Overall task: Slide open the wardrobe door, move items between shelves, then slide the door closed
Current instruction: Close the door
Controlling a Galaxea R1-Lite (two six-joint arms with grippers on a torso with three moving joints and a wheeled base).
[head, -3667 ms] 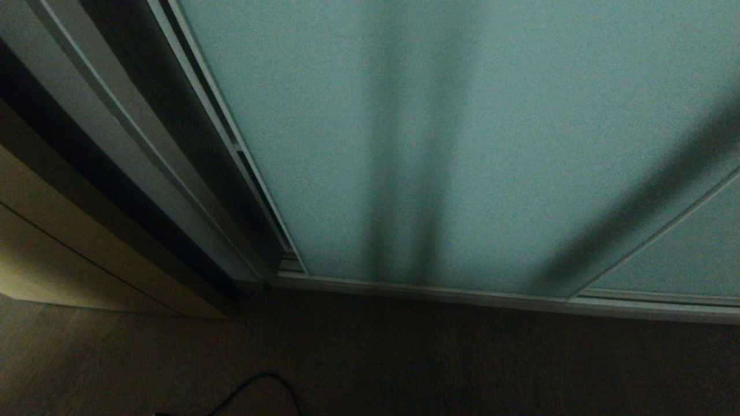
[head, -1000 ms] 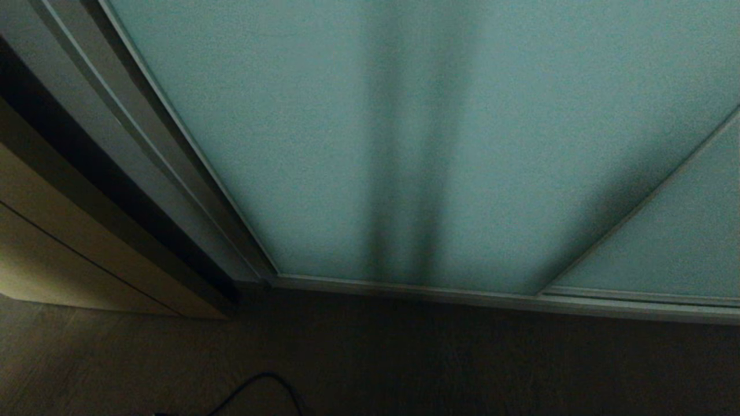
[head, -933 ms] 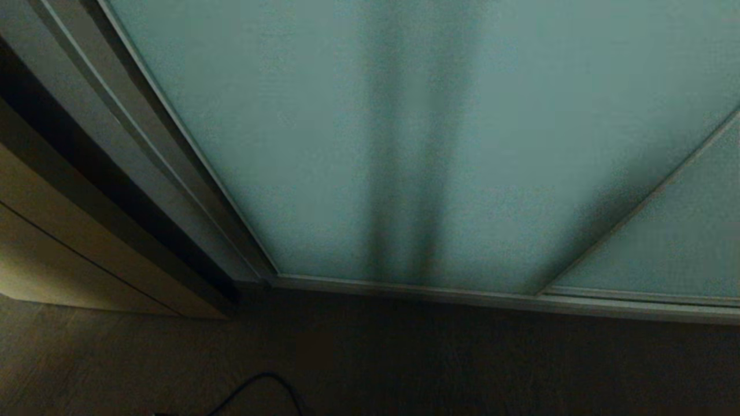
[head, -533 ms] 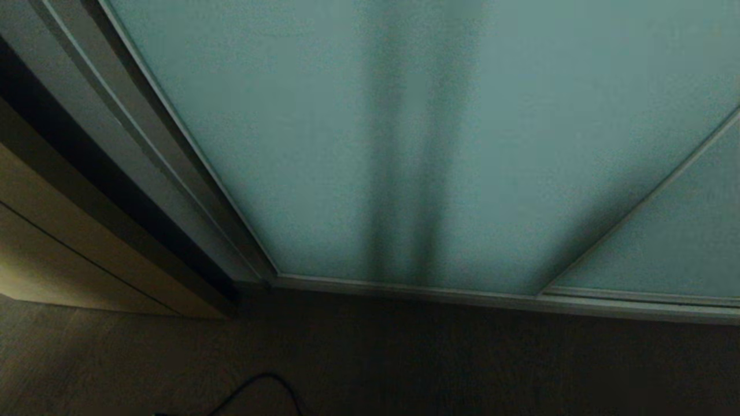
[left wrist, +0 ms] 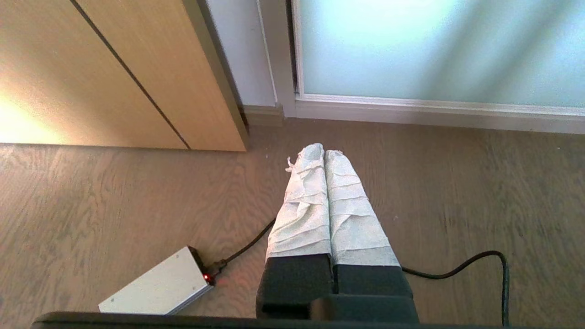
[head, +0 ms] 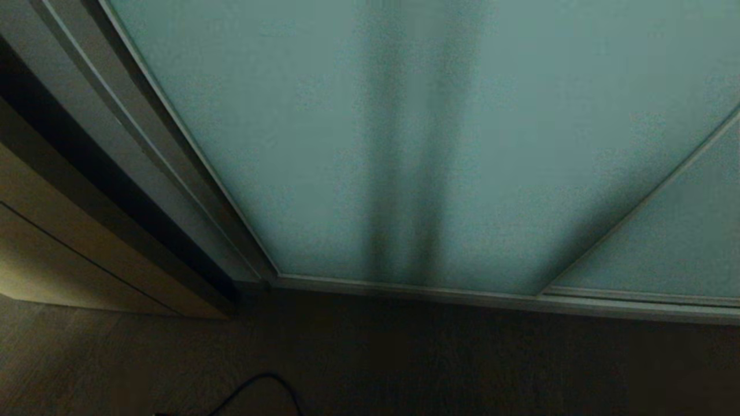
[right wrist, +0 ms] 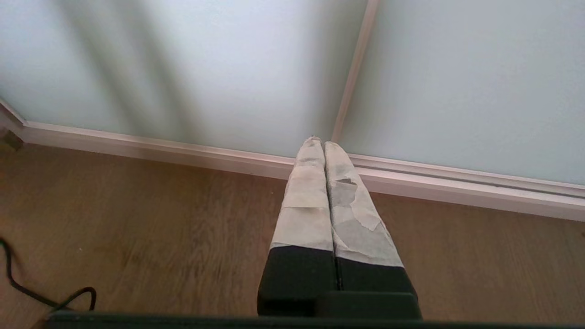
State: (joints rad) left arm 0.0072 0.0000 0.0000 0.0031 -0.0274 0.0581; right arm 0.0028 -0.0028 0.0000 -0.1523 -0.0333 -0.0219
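Tall frosted pale blue-green sliding wardrobe door with a thin silver-white frame, filling the upper and middle of the head view; sits shut, left edge tight against the grey jamb at upper left, beside the beige wooden cabinet front at lower left. Stands upright, long axis vertical, flat face turned toward the robot; looks set to travel sideways along the pale bottom rail crossing the frame above the dark wood floor. Overlaps a second frosted panel at lower right. No shelves or items visible, all hidden behind the glass. Left gripper, tape-wrapped fingers pressed together on nothing, hangs over the floor short of the door's jamb-side corner, near a black cable and a small silver box. Right gripper, likewise clenched and empty, points at the rail just below the thin upright frame strip where the two panels meet. Judging by this, right arm nearer the overlap edge, left arm nearer the jamb edge
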